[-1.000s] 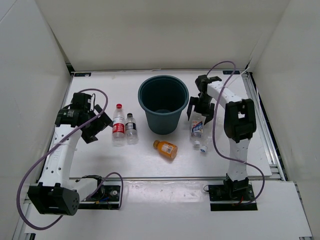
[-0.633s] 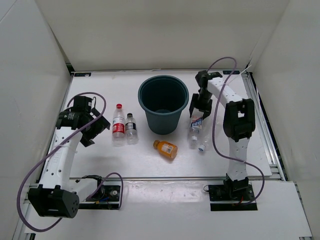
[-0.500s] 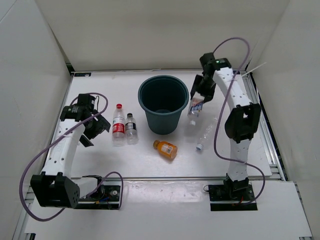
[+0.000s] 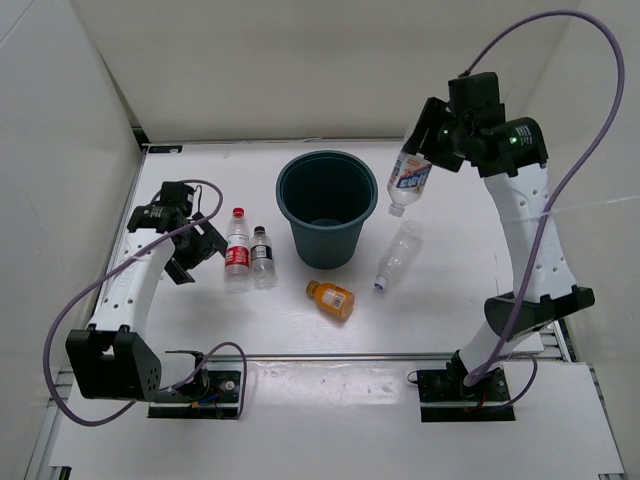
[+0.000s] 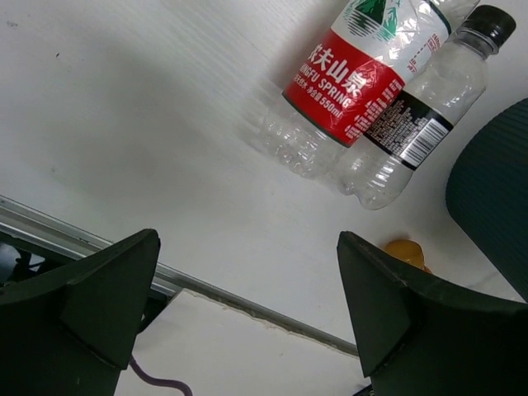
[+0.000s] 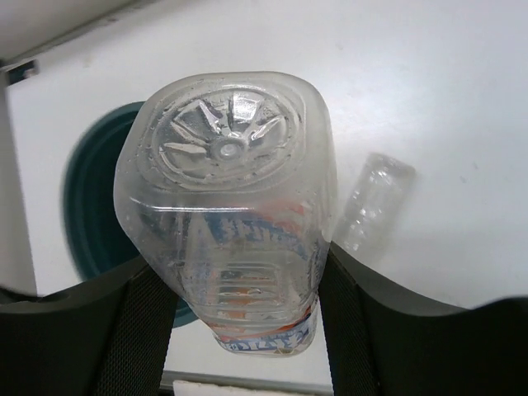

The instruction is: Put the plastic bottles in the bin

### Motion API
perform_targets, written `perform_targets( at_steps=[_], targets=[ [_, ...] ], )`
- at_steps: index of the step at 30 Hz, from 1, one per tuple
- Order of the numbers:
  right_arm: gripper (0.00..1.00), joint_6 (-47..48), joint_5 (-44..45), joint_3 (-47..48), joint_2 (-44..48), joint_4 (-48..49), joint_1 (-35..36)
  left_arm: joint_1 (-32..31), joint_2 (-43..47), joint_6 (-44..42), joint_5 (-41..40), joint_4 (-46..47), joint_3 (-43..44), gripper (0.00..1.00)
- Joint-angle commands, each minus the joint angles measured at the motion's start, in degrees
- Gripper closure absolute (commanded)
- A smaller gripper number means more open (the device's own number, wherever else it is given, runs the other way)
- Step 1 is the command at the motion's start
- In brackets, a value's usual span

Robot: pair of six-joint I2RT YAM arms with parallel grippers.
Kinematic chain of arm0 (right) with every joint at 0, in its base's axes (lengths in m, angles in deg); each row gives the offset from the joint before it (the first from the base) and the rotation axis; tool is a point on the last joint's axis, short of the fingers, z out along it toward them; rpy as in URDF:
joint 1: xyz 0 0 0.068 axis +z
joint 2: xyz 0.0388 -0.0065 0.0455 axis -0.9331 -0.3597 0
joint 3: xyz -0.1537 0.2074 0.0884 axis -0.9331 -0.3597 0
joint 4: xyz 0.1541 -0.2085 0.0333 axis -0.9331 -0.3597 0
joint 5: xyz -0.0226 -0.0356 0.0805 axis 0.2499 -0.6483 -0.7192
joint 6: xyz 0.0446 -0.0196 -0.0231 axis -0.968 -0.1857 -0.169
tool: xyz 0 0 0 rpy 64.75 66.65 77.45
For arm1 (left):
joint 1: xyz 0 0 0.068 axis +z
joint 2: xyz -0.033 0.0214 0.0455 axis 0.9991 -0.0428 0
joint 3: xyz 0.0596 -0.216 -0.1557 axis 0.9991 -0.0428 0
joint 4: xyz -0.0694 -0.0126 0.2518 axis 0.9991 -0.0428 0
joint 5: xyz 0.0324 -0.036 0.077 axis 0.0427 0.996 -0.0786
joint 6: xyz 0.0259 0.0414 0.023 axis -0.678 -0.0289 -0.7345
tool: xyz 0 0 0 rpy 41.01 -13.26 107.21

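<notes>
Right claw (image 4: 424, 153) aloft — blue-label bottle (image 4: 409, 184) inside

Your right gripper (image 4: 428, 152) is holding the blue-and-white-label bottle (image 4: 409, 184) in the air, cap downward, just right of the bin (image 4: 325, 250). The plain clear bottle (image 4: 397, 256) is lying on the tabletop (image 4: 455, 300) below it, the orange bottle (image 4: 331, 298) in front of the bin. Your left gripper (image 4: 194, 254) is hovering, fingers spread, beside the red-capped bottle (image 4: 237, 252) and black-capped bottle (image 4: 262, 256) lying side by side.
</notes>
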Motion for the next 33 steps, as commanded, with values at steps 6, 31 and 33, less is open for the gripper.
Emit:
perform_targets(
  at_steps=[6,31,33],
  targets=[
    [0.75,8.8,9.9,8.9,-9.2,16.9,14.9,-0.3,-3.3,-2.3,2.4,6.5,3.5,0.00],
    [0.00,-6.9,-16.4,-36.1,3.4,20.6,-14.0,-0.8,-5.2,-2.9,1.9,5.7,2.8,0.00],
    [0.00,-6.3,-21.9,-37.9,-0.2,21.4,-14.0,-0.8,-5.8,-2.9,1.9,5.7,3.3,0.00]
  ],
)
